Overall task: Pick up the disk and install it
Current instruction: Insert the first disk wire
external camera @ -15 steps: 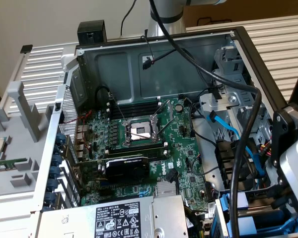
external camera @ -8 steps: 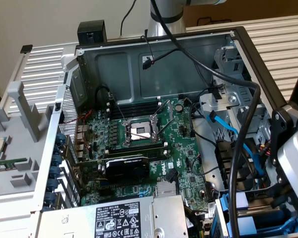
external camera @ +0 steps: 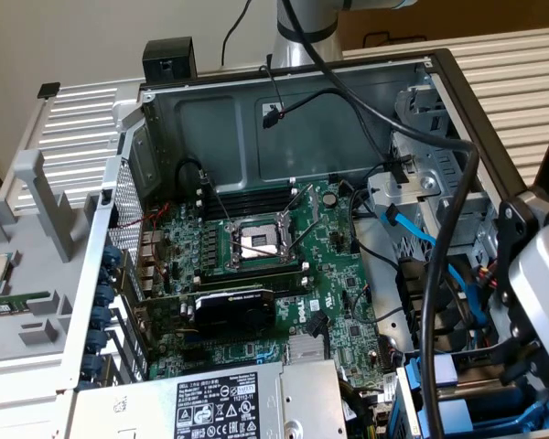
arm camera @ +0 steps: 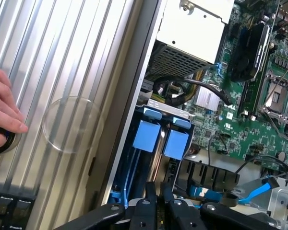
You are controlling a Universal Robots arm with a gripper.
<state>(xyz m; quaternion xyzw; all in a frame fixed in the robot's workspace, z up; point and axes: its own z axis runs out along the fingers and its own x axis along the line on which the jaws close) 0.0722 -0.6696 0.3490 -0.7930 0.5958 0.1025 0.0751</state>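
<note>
The disk (arm camera: pixel 157 158) stands on edge in the drive bay (arm camera: pixel 182 113), at the near corner of the computer case (external camera: pixel 302 119) on the exterior view's right. Its long axis runs down into the bay, and one thin silver side shows between two blue tabs (arm camera: pixel 146 136). The single end effector (arm camera: pixel 158 194) sits directly over the disk's upper edge. Its fingers are drawn almost together, and whether they pinch the disk cannot be told. Farther in lie one motherboard (external camera: pixel 256 265) and one power supply box (external camera: pixel 210 402). One hand (arm camera: pixel 2 112) rests on the ribbed surface (arm camera: pixel 62 57) beside the case.
</note>
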